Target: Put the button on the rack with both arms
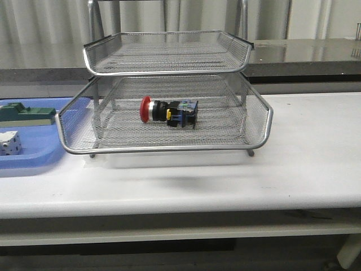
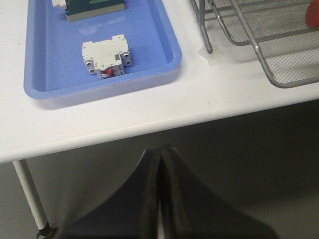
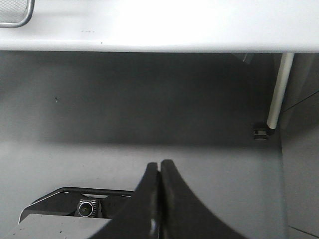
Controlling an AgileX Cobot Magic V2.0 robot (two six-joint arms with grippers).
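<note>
The button [image 1: 168,112], with its red head to the left and blue block to the right, lies on its side in the pulled-out middle tray of the wire-mesh rack [image 1: 169,148]. A sliver of the red head [image 2: 312,17] shows in the left wrist view, inside the rack's tray [image 2: 284,79]. My left gripper [image 2: 160,148] is shut and empty, raised, in front of the table's front edge, nearer than the blue tray. My right gripper [image 3: 159,163] is shut and empty, raised in front of the table's front edge, right of the rack's corner [image 3: 17,15]. Neither arm shows in the front view.
A flat blue tray [image 1: 34,161] left of the rack holds a green block [image 1: 28,114] and a small white block [image 1: 10,142]; the white block [image 2: 107,56] also shows in the left wrist view. A table leg [image 3: 277,89] stands at the right.
</note>
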